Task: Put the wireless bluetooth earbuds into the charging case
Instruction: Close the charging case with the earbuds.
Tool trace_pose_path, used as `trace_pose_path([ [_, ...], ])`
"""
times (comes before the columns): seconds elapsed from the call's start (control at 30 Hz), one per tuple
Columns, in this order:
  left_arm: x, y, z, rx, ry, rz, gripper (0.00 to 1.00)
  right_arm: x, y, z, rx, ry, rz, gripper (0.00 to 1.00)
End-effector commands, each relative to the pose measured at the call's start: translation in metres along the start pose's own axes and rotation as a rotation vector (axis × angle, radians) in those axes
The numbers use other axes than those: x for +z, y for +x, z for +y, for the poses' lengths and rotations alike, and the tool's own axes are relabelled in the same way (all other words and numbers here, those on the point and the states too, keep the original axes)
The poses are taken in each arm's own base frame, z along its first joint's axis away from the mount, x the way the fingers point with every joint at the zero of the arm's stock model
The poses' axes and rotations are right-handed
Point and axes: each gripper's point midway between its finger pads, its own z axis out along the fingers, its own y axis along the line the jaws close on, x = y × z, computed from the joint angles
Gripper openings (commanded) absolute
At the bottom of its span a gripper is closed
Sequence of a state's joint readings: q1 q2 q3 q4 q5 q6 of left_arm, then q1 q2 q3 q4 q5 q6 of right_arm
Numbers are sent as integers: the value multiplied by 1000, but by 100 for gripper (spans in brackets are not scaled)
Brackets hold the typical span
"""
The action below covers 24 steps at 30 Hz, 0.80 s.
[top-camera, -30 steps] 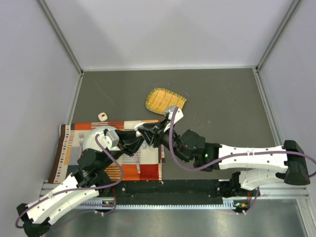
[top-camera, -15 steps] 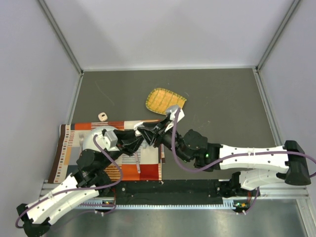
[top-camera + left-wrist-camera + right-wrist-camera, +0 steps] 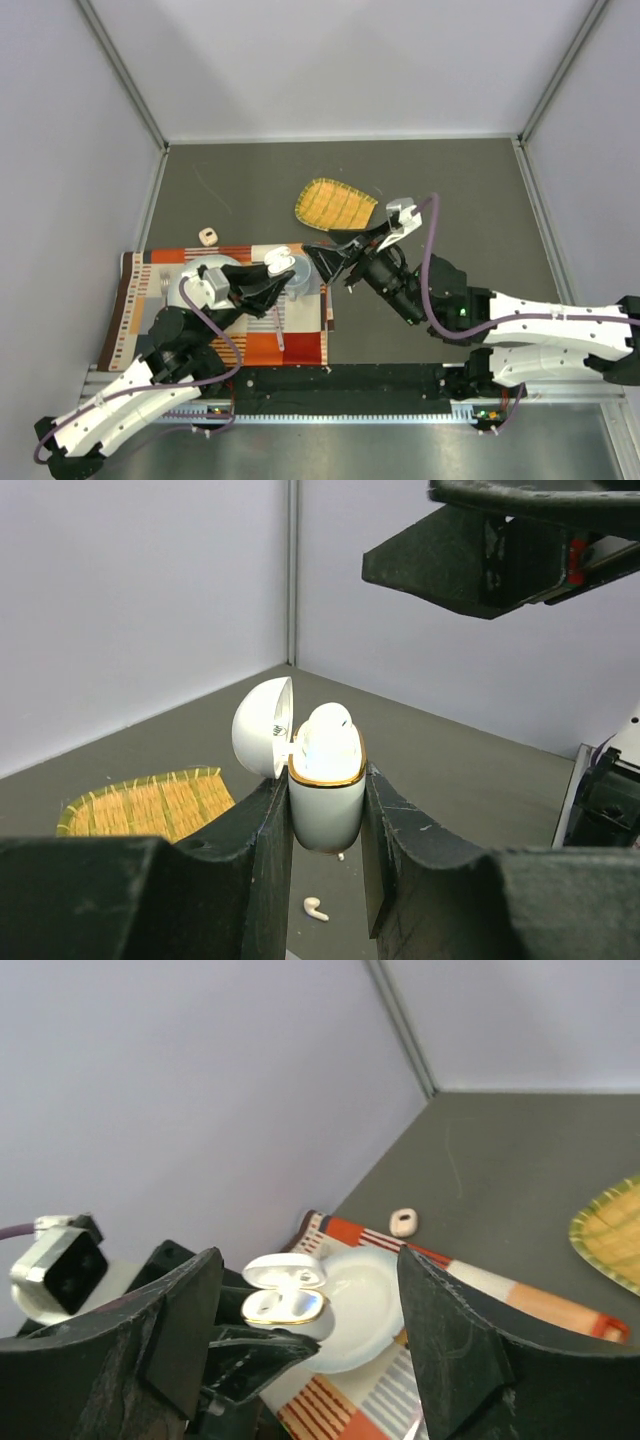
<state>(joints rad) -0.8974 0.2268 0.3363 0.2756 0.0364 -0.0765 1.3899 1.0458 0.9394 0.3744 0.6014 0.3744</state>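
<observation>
Left wrist view: left gripper (image 3: 326,810) pinching open charging case (image 3: 326,795), no earbud seated, loose earbud (image 3: 315,909) below, just visible overhead; right gripper (image 3: 300,1340) spread; no legible writing.

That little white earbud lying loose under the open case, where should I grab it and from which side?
Probably from straight above, pinching the tiny white plastic earbud across its narrow middle: it lies flat, too low for a sideways grip. The open right gripper is free; the left gripper holds the white charging case.

Glossy white plastic charging case (image 3: 326,785) w/ gold metallic rim, woven straw tray (image 3: 335,205), matt table (image 3: 460,200)
</observation>
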Motion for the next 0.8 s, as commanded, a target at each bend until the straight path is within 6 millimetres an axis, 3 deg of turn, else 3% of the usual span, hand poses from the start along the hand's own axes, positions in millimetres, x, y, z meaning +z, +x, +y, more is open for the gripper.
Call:
trace_pose_path([
  [0.0,0,-25,-9,-12,43,-55,0,-3,-15,-25,56,153,105,73],
  [0.07,-1,-29,-12,-19,56,-50,0,-9,5,-32,58,149,251,80],
  [0.1,-1,-29,-16,-21,75,-44,0,-3,-3,-44,98,170,250,84],
  [0.13,-1,-30,-17,-21,82,-40,0,-6,4,-36,136,106,309,88],
  [0.2,-2,-32,-19,-21,94,-36,0,-2,2,-49,216,108,327,95],
  [0.27,-2,-34,-23,-22,111,-36,0,-4,7,-44,266,46,388,99],
  [0.47,-3,-35,-32,-37,163,-25,0,-4,18,-61,337,97,414,99],
  [0.77,-5,-35,-50,-61,260,7,0,2,39,-57,371,107,518,99],
])
